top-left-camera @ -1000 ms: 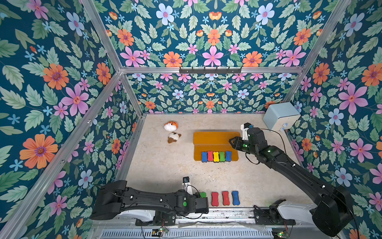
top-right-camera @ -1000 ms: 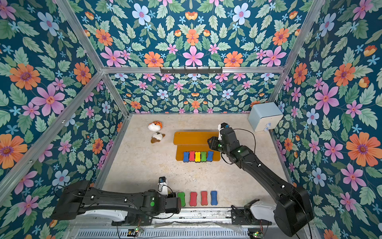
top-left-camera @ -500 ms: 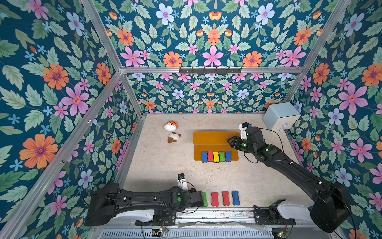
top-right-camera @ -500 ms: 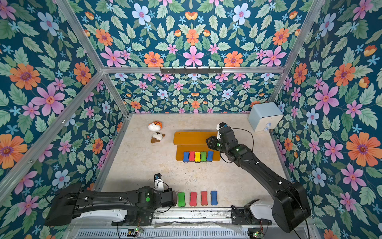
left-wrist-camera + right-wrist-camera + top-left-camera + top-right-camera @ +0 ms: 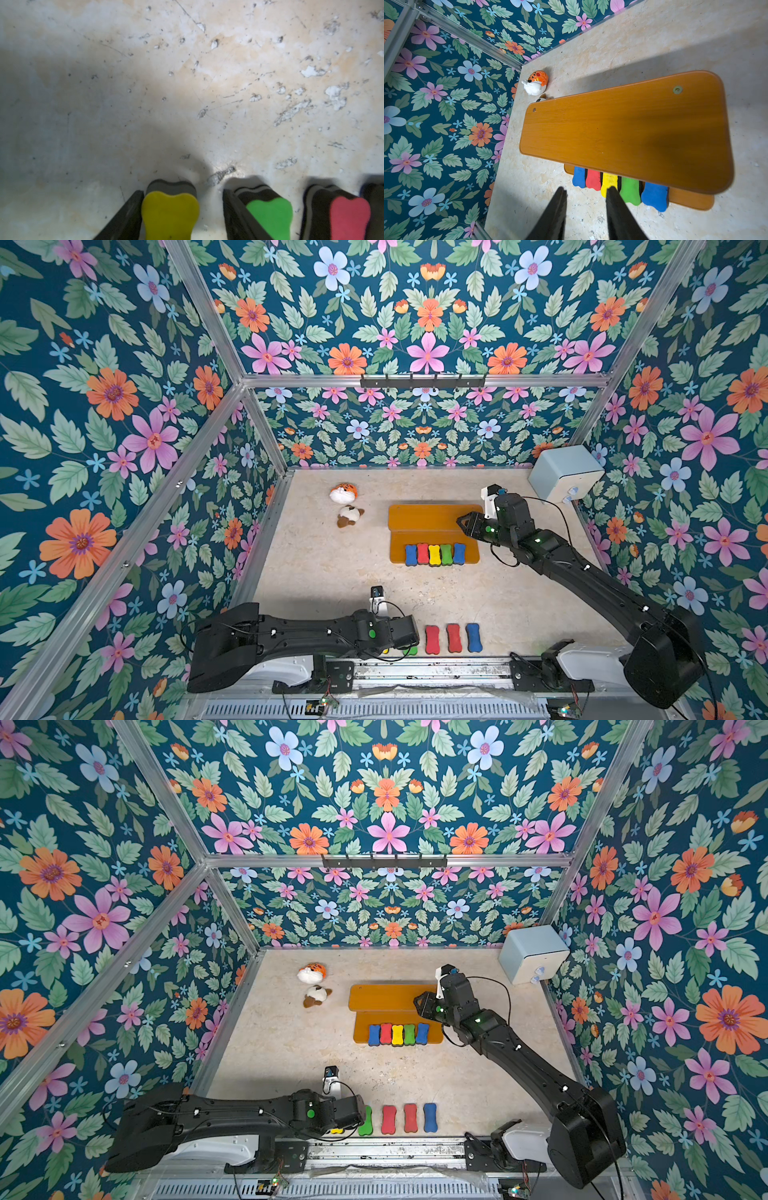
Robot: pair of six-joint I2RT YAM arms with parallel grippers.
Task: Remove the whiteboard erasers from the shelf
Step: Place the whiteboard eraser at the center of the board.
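The shelf (image 5: 428, 516) has two orange-brown boards. Its lower board carries a row of whiteboard erasers: blue (image 5: 410, 554), red (image 5: 422, 553), yellow (image 5: 434, 554), green (image 5: 446, 554) and blue (image 5: 459, 552). Near the front rail lie two red erasers (image 5: 432, 640) (image 5: 454, 638) and a blue one (image 5: 473, 637). My left gripper (image 5: 182, 192) stands open around a yellow eraser (image 5: 170, 212) that rests on the floor. One finger touches it and the other stands apart, beside a green eraser (image 5: 270, 214). My right gripper (image 5: 463, 522) hovers open and empty over the shelf's right end (image 5: 633, 128).
Two plush toys (image 5: 344, 493) (image 5: 349, 516) lie left of the shelf. A pale blue box (image 5: 565, 475) sits in the far right corner. The metal rail (image 5: 415, 672) runs along the front edge, and flowered walls enclose the floor.
My left wrist has swung slightly left and back right near the front row, and its jaws have narrowed. The right gripper has stayed almost still over the shelf's end.
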